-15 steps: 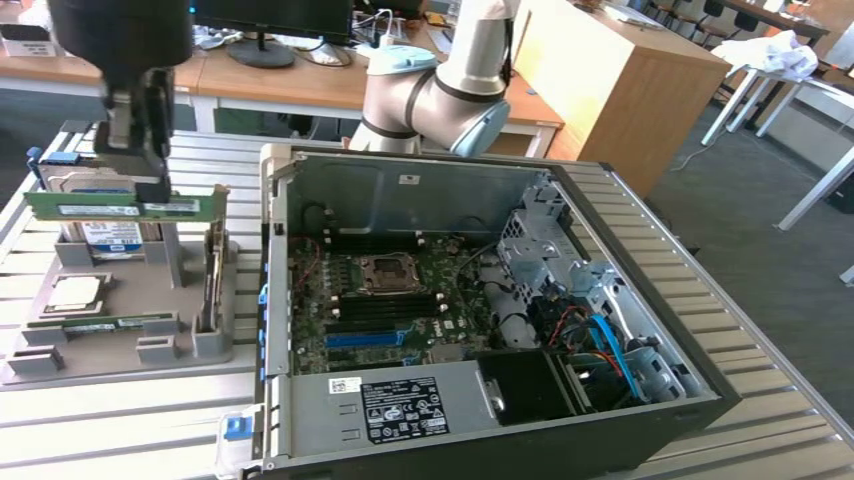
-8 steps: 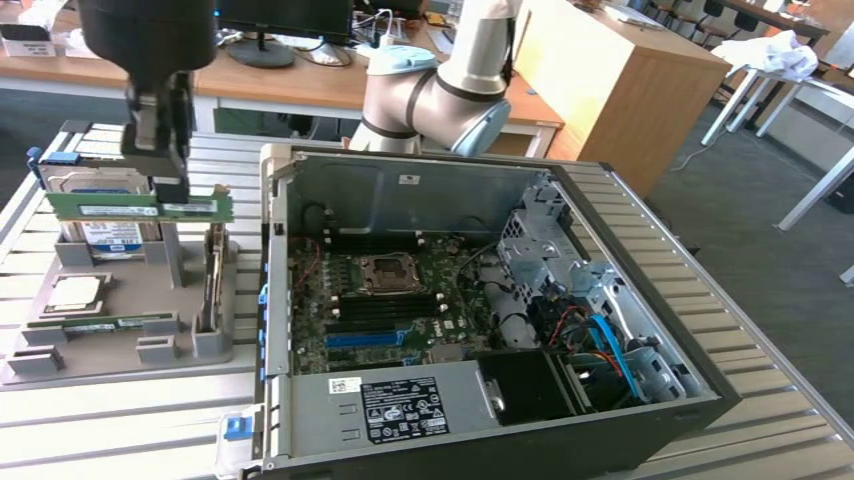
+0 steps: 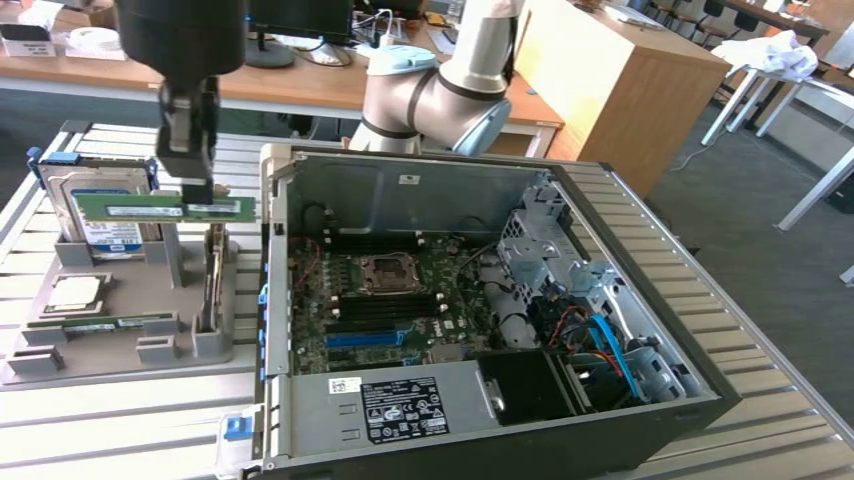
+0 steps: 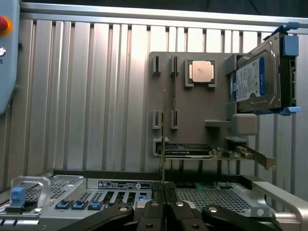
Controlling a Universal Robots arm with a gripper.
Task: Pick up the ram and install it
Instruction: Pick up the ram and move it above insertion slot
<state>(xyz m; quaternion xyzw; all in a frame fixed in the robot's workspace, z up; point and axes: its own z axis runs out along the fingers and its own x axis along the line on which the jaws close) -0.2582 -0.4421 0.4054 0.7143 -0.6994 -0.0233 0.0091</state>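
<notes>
Exterior camera looks down aslant on open computer case [image 3: 400,195] and grey tray [image 3: 107,352]; wrist camera, nearer, faces straight down on both.

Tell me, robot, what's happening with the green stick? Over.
Gripper shut on the ram. Ram up above the gray holder. Computer case alongside, apart.

No text is legible; labels on the hard drive [image 3: 114,235], power supply [image 3: 404,408] and ram [image 3: 134,208] are too small.
</notes>
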